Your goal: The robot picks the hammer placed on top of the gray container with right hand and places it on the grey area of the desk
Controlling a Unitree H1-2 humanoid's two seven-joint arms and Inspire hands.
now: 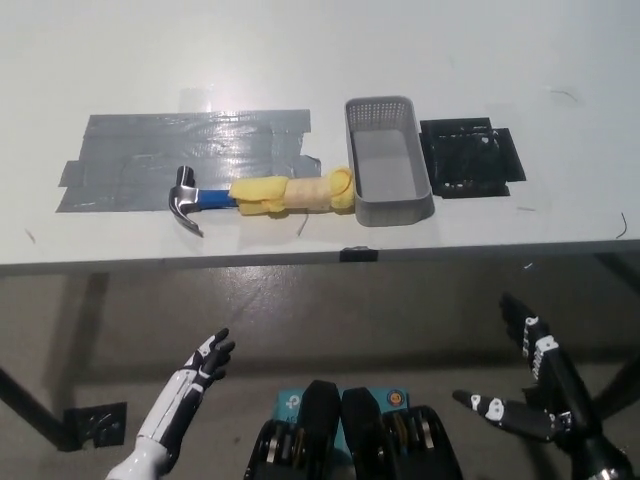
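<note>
- Right hand (540, 385): your black hand hangs low, below the tabletop's (300, 40) front edge at lower right, fingers (520, 315) spread and holding nothing.
- Left hand (205, 355): the white hand rests low at lower left, also under the edge, fingers apart and empty.
- Hammer (262, 195): it lies flat on the tabletop, its head on the grey tape patch (150, 150), its yellow-wrapped handle reaching right until it touches the grey container (388, 160).
- Progress, as a judgement: the hammer is off the container and its head end is on the grey area, so you can count the placing as done or nearly so; nothing obvious is left.
- Surroundings: a black mat (470, 158) sits just right of the container; the container looks empty.
- Obstructions: nothing stands between either hand and the hammer except the tabletop edge.
</note>
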